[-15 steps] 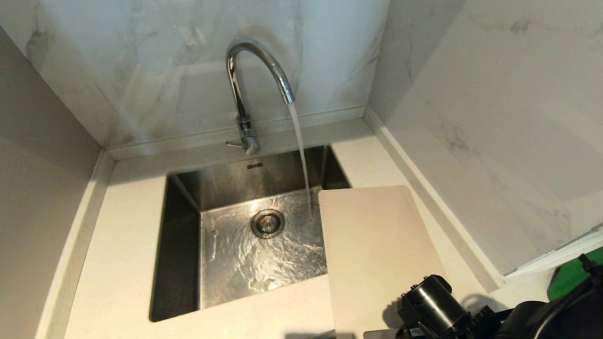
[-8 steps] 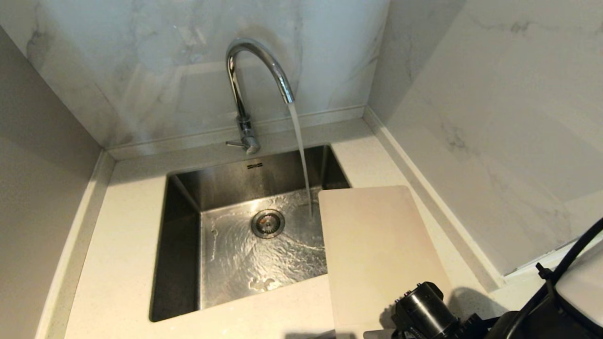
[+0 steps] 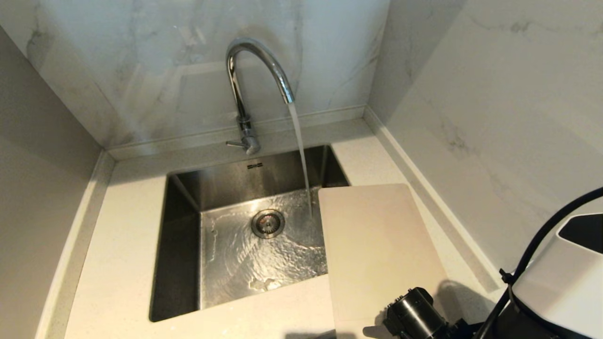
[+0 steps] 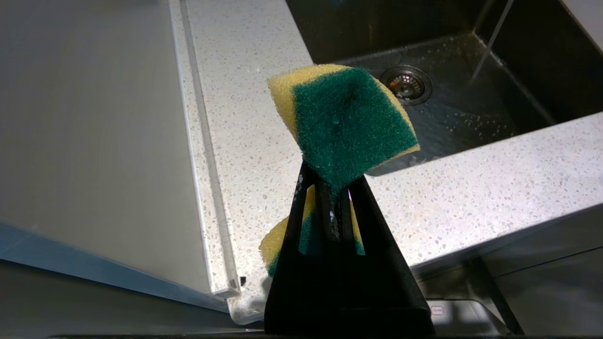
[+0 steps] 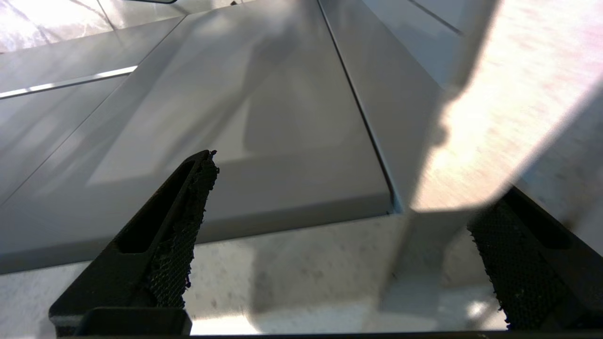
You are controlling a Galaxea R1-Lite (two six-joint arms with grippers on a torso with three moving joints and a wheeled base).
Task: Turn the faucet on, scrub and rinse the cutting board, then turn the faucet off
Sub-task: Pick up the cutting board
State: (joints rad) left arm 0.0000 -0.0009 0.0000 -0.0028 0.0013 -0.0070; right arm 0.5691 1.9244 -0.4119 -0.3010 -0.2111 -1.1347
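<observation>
The chrome faucet [image 3: 256,56] is running, its stream [image 3: 301,155] falling into the sink beside the board. The cream-white cutting board [image 3: 377,245] lies flat on the counter at the sink's right, its left edge over the basin. My right arm's black wrist [image 3: 414,313] is at the board's near end. In the right wrist view my right gripper [image 5: 339,193] is open, and a blurred corner of the cutting board [image 5: 499,103] sits between its fingers, close to one pad [image 5: 513,263]. My left gripper [image 4: 330,181] is shut on a green and yellow sponge [image 4: 348,122] over the counter by the sink.
The steel sink [image 3: 181,245] has water spreading round its drain [image 3: 267,223]. The faucet's thin lever [image 3: 234,144] sticks out at its base. Marble walls close in behind and on the right. Speckled counter [image 3: 122,245] runs along the sink's left.
My right arm's wrist has slid down and left toward the picture's bottom edge. Its white upper link has come into view at the right. The board's far end has shifted slightly.
</observation>
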